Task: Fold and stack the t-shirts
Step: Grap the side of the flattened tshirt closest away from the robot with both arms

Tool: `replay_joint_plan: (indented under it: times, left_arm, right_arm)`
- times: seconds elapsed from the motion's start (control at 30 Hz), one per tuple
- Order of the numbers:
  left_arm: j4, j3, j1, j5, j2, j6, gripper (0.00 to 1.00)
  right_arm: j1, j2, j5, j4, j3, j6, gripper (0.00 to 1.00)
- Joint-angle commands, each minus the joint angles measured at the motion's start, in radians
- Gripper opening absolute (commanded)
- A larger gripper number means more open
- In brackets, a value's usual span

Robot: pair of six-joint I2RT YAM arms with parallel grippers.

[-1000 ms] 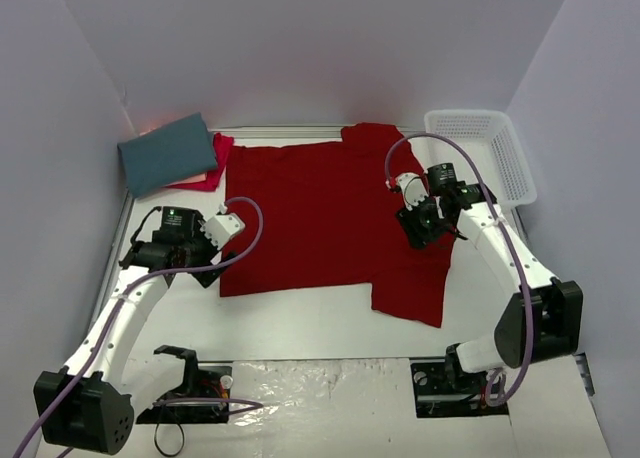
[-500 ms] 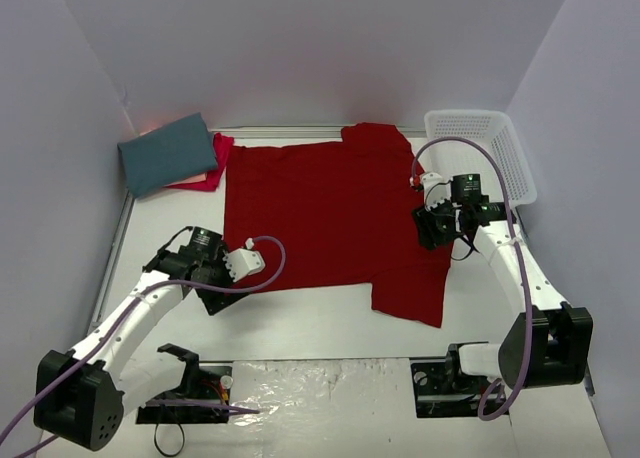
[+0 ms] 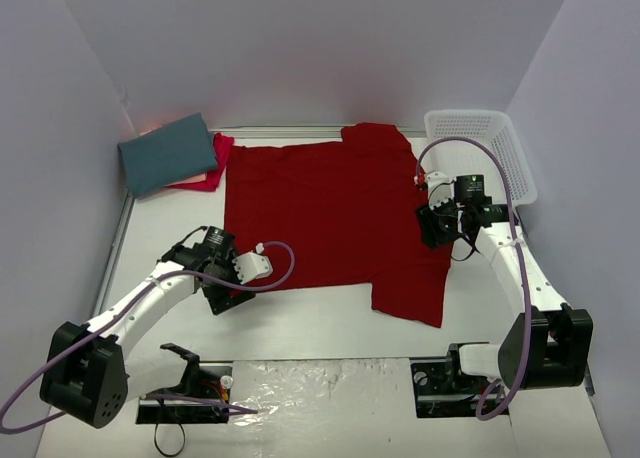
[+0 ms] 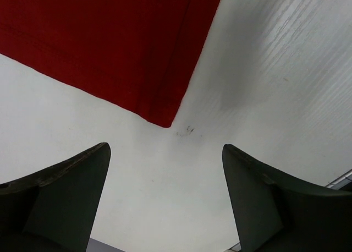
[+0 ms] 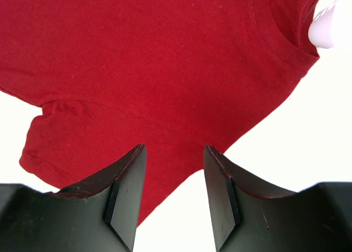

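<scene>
A deep red t-shirt (image 3: pixel 330 213) lies spread flat in the middle of the table. My left gripper (image 3: pixel 225 298) hovers just off its near left corner. In the left wrist view that corner (image 4: pixel 165 121) points down between my open left gripper (image 4: pixel 165 166), with bare table under the fingers (image 4: pixel 71 186). My right gripper (image 3: pixel 435 228) hangs over the shirt's right edge. The right wrist view shows the red cloth (image 5: pixel 154 59) with its sleeve (image 5: pixel 49 147) and collar (image 5: pixel 280 32). The right gripper (image 5: pixel 173 164) stands open there, holding nothing. A folded slate-teal t-shirt (image 3: pixel 168 153) rests on a pinkish-red one (image 3: pixel 216 163) at the back left.
A white mesh basket (image 3: pixel 485 153) stands at the back right against the wall. Pale walls close in the table on three sides. The arm bases (image 3: pixel 200 388) and their cables sit at the near edge.
My left arm has swung toward the near edge, down to the red shirt's near left corner, its jaws narrowing slightly. My right arm has shifted right, to the shirt's right edge.
</scene>
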Motion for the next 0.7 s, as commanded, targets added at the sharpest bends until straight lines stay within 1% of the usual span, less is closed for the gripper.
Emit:
replay_joint_plan:
  times: [0.0,0.2,0.23,0.3,0.5,0.67]
  left_arm:
    - [0.018,0.003,-0.009,-0.02,0.021,0.025,0.81]
    - [0.039,0.012,-0.013,-0.037,0.07,0.031,0.75]
    - [0.039,0.02,-0.014,-0.037,0.076,0.034,0.69]
    - [0.045,0.023,-0.017,-0.042,0.103,0.034,0.65]
    - [0.058,0.043,-0.022,-0.037,0.166,0.03,0.63]
    - [0.072,0.046,-0.026,-0.034,0.174,0.028,0.61]
  right_arm:
    - [-0.009,-0.018,0.009,0.006,-0.011,0.009,0.42]
    - [-0.011,-0.003,0.008,0.006,-0.013,0.008,0.42]
    - [-0.011,-0.001,0.008,0.006,-0.011,0.009,0.42]
    - [-0.009,-0.001,0.009,0.006,-0.01,0.009,0.42]
    - [-0.012,0.005,0.015,0.008,-0.011,0.009,0.42]
    - [-0.012,0.009,0.017,0.006,-0.011,0.008,0.42]
